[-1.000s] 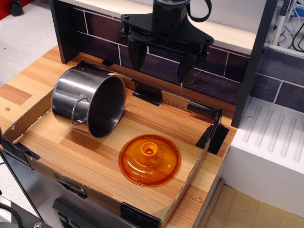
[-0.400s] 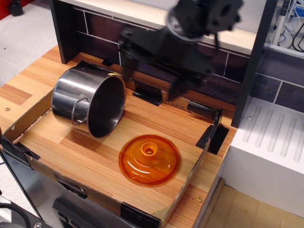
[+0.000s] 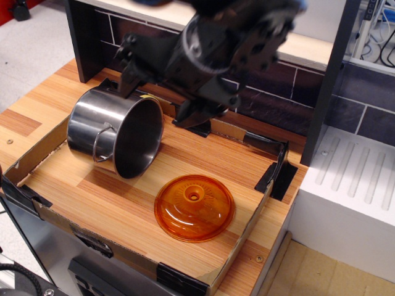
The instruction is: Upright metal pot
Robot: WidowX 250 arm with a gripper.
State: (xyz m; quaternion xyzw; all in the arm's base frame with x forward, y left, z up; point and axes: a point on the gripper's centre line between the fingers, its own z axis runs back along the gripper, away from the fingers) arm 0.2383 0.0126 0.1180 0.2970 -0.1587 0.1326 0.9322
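Observation:
The metal pot (image 3: 114,132) lies on its side at the left of the cardboard tray (image 3: 244,231), its open mouth facing right and toward me, one wire loop handle on its near side. My black gripper (image 3: 159,92) hangs above and just behind the pot's far rim, blurred by motion. Its jaws stand apart, one fingertip (image 3: 126,77) over the pot's top edge and the other (image 3: 188,114) to the right of the mouth. It holds nothing.
A translucent orange domed lid (image 3: 194,207) lies flat at the tray's front middle. A dark tiled back wall (image 3: 271,86) stands behind. A dark post (image 3: 327,80) and a white ribbed drainer (image 3: 355,185) are at the right.
The gripper has swung left from above the tray's back middle to just behind the pot, rotating as it moved. The pot and lid have not moved.

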